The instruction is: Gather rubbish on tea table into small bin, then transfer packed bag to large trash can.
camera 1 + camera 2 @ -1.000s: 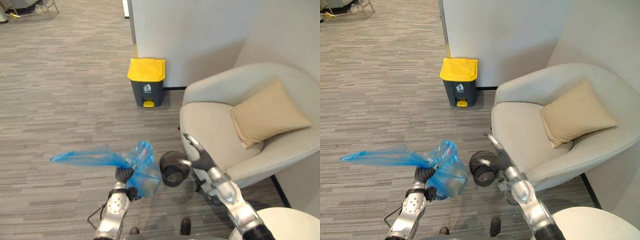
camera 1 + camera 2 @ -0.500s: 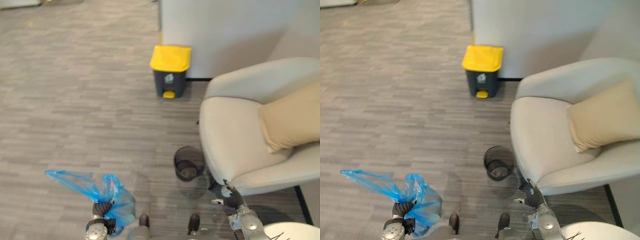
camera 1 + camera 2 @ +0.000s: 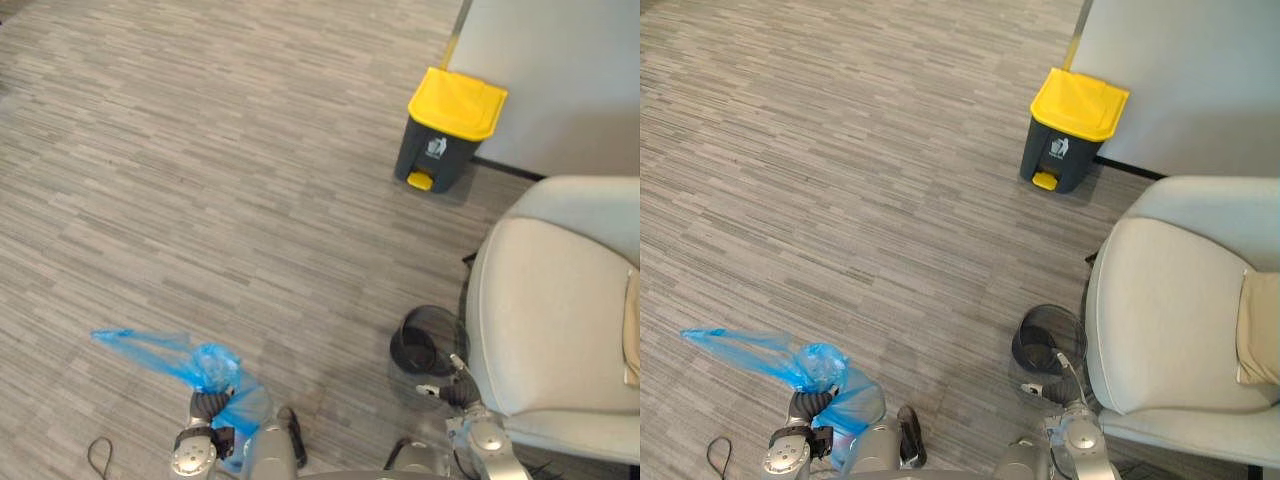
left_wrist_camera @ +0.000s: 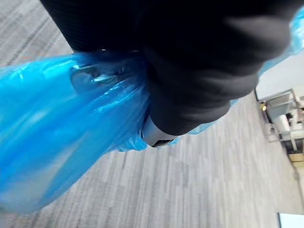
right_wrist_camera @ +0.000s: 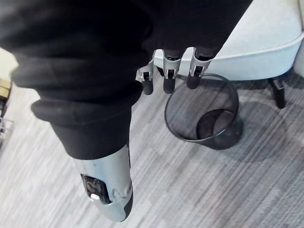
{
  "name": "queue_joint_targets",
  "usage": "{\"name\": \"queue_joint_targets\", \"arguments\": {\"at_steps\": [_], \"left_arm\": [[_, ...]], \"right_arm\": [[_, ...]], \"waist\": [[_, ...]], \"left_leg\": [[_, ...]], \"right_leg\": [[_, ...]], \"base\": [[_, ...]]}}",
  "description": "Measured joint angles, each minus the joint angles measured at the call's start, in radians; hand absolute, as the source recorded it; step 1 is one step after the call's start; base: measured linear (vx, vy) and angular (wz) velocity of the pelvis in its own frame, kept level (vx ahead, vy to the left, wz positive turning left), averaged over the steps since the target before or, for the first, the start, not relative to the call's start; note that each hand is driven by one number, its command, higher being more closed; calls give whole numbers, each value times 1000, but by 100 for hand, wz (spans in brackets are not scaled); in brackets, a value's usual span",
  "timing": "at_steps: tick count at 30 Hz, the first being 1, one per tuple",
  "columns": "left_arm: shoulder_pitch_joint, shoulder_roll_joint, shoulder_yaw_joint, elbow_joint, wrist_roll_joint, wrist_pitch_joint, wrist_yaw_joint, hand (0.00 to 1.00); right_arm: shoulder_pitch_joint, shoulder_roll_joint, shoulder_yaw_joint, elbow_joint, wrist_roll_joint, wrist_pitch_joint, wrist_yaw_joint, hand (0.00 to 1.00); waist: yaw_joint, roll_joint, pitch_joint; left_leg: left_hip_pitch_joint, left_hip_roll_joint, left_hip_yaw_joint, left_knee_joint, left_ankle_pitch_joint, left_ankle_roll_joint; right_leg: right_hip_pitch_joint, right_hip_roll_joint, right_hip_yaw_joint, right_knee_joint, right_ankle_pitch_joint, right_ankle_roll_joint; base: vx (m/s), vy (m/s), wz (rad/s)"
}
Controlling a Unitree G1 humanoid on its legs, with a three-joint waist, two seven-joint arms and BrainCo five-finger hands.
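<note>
Gripping blue rubbish bag (image 3: 213,367) by the neck in left robot hand (image 3: 205,407), low above carpet (image 3: 200,180). Hanging right robot hand (image 3: 453,392) loose, fingers (image 5: 169,81) straight, just beside black mesh bin (image 3: 425,345) at armchair (image 3: 560,310) edge. Open carpet up to yellow-lidded trash can (image 3: 450,130) by wall (image 3: 560,60).

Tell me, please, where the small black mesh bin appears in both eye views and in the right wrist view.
Left eye view: the small black mesh bin sits lower right, beside the armchair at its front edge.
Right eye view: lower centre-right, beside the same edge.
Right wrist view: just beyond the fingertips of the right hand, at.
Shared landmark: the pale armchair.
</note>
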State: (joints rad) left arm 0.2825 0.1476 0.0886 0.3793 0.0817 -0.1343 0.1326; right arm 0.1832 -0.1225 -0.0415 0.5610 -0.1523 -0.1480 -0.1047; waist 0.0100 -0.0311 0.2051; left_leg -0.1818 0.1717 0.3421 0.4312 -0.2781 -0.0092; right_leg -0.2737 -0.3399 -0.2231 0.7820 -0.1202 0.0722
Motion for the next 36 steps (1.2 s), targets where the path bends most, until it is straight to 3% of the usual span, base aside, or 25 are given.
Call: {"name": "queue_joint_targets", "arguments": {"at_steps": [1,3,6,7,8,9,11,12,13,14,15,16,17,20,22,24,25,26,27,28,30,31,33,35,36], "left_arm": [[-2,10,-1,-16,0,0,1,100],[-10,20,-4,-16,-1,0,2,100],[-44,21,-6,10,-1,0,1,100],[-58,21,-2,27,-1,0,1,100],[-71,19,3,47,-1,0,1,100],[-77,11,-1,57,0,-1,1,100],[-84,-15,1,58,0,-2,0,100],[-89,-24,3,57,0,-2,-1,100],[-93,-54,7,53,-1,-1,-1,100],[-91,-85,18,51,-2,-2,0,100],[-71,-95,30,44,-2,-4,-1,100],[-37,-110,43,22,-4,-5,1,100],[-49,-110,41,21,-5,-1,-1,100],[-60,-106,43,13,-10,-2,-2,100],[-52,-111,39,8,-10,-2,-3,100],[-41,-119,38,-15,-10,-3,-2,100],[-11,-135,36,-30,-11,-10,-1,100],[-3,-139,34,-32,-11,-10,-1,100],[-4,-121,26,-30,-10,-6,-1,100],[-6,-109,23,-31,-11,-6,-1,100],[-10,-82,-13,-33,-12,-6,-1,100],[-26,-60,-42,-33,-12,-5,-1,100],[-49,-43,-49,-35,-12,-5,1,100],[-67,-44,-47,-35,-12,-5,2,100],[-71,-44,-48,-35,-12,-6,2,100]], "right_arm": [[2,19,1,0,6,0,1,0],[3,34,1,0,24,0,0,0],[-24,32,-1,32,37,1,0,0],[-40,28,-1,68,37,3,0,0],[-37,23,-3,85,36,6,-1,0],[-17,14,-9,84,36,6,0,0],[-21,8,-36,81,36,8,1,0],[-23,7,-43,78,36,10,1,0],[-14,-1,-45,60,36,18,1,0],[4,-8,-44,29,38,17,1,0],[9,-3,-44,14,39,18,0,0],[17,14,-42,-27,54,16,-2,0],[-10,20,-63,-38,73,14,-3,0],[-9,41,-62,-39,74,18,-2,0],[-2,40,-63,-52,74,18,-3,0],[13,27,-69,-71,74,17,-7,0],[22,6,-69,-82,73,17,-7,0],[20,8,-72,-73,72,17,-7,0],[33,38,-78,-78,71,21,-6,0],[41,46,-77,-81,71,19,-5,0],[47,63,-76,-81,64,19,-5,0],[53,73,-76,-79,63,20,-4,0],[49,84,-66,-78,62,21,-3,0],[33,84,-66,-78,60,21,-2,0],[28,83,-66,-76,60,21,-2,0]], "waist": [[0,-15,5],[-11,-23,7],[-35,-18,11],[-45,-18,12],[-55,-18,11],[-65,-3,6],[-61,46,2],[-62,51,3],[-66,52,6],[-65,52,17],[-46,58,4],[-31,45,-10],[-8,60,-17],[22,24,3],[47,3,5],[60,2,0],[67,37,-29],[74,38,-32],[62,-9,-50],[62,-20,-55],[54,-27,-53],[45,-26,-53],[33,-16,-46],[27,-18,-46],[27,-19,-47]], "left_leg": [[25,0,-3,-6,-13,-4],[48,-3,-7,-16,-35,-11],[85,-20,-6,-64,-50,-28],[117,-25,-5,-89,-50,-44],[158,-26,-17,-104,-59,-85],[196,-7,-33,-118,-73,-120],[214,56,-41,-88,-37,-186],[209,72,-43,-53,-15,-180],[191,99,-43,83,68,-129],[186,139,-34,244,178,-65],[161,171,-43,335,245,-40],[93,212,-69,530,147,-61],[-14,208,-95,604,56,-69],[-128,167,-96,549,22,-31],[-197,95,-133,409,10,-46],[-214,41,-185,223,22,-61],[-210,25,-229,67,98,-50],[-208,22,-242,88,111,-44],[-175,0,-190,103,59,-30],[-153,-10,-166,110,27,-22],[-54,-32,-115,111,-55,0],[-10,-35,-103,106,-82,10],[72,-41,-90,64,-113,9],[158,-43,-88,-1,-127,4],[174,-44,-90,-16,-130,-1]], "right_leg": [[-51,50,58,61,-58,17],[-127,102,50,28,-100,15],[-198,136,-48,-256,-58,9],[-197,149,-85,-407,-1,-2],[-194,165,-77,-468,104,-32],[-186,178,-79,-413,153,-93],[-181,206,-114,-319,59,-126],[-173,209,-126,-298,42,-136],[-152,201,-145,-213,17,-162],[-144,222,-161,-129,-30,-140],[-93,258,-162,-238,-18,-126],[-27,313,-153,-342,-38,-207],[13,371,-80,-391,-49,-217],[121,408,19,-484,-54,-217],[219,413,122,-537,-73,-191],[250,414,198,-540,-104,-155],[260,434,254,-517,-148,-120],[260,436,280,-491,-176,-109],[248,390,303,-410,-216,-68],[234,370,300,-348,-225,-48],[105,316,268,3,-179,154],[34,291,236,164,-178,184],[-58,264,169,245,-193,123],[-131,247,86,161,-209,66],[-149,247,73,124,-211,61]], "base": [[296,-27,21],[266,-44,14],[358,-80,13],[591,-156,28],[554,-157,40],[582,-174,30],[571,-180,10],[747,-270,6],[543,-268,-9],[562,-320,-36],[239,-292,-101],[339,-189,-165],[420,-148,-163],[437,-19,-106],[497,101,-151],[588,278,-148],[398,242,-124],[587,317,-126],[476,229,-73],[679,342,-82],[548,276,-54],[559,215,-9],[459,102,-4],[474,26,3],[497,-24,24]]}}
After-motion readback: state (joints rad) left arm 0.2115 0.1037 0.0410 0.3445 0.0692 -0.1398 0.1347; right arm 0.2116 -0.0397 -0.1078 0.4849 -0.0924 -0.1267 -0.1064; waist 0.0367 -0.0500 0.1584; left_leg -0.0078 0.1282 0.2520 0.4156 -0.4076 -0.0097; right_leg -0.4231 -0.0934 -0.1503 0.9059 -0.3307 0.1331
